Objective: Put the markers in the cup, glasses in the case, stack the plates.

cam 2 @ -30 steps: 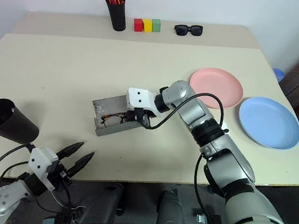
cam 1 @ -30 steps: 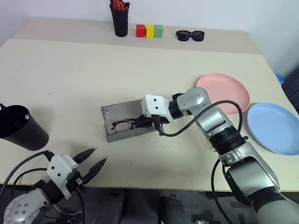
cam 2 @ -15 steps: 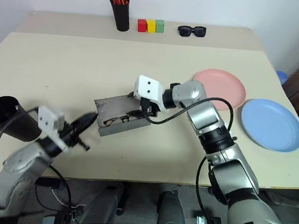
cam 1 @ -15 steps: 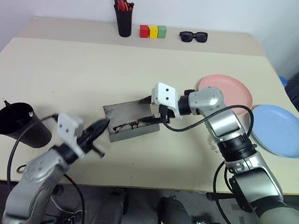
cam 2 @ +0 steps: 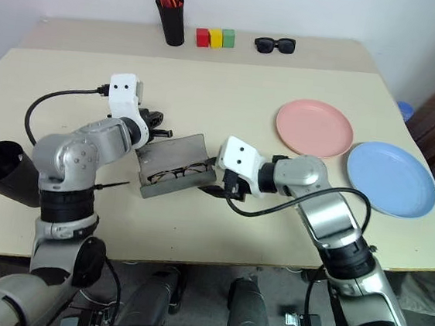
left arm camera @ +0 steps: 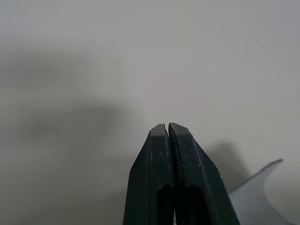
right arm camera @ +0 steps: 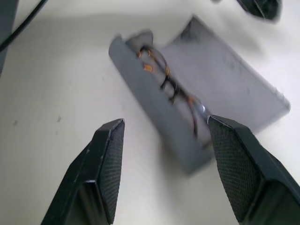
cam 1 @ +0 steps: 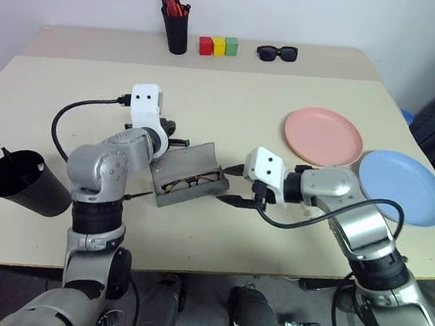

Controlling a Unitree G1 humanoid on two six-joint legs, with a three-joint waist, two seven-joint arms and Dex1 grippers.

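Thin dark wire-rimmed glasses point(right arm camera: 171, 89) lie in the open grey hard-shell case point(cam 1: 190, 176) — seemingly fully inside. Left gripper point(left arm camera: 168, 127) clenched, empty, behind the lid; right gripper point(right arm camera: 164, 133) released, just beside.

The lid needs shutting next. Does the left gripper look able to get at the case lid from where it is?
Probably yes: the shut left gripper sits just behind the raised lid of the case, nothing between them.

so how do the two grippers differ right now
The left gripper has its fingers pressed shut and sits behind the raised lid of the case. The right gripper stands open and empty, off the case's end nearest the plates, pointing at it. The glasses lie inside. Both have two black fingers and hold nothing.
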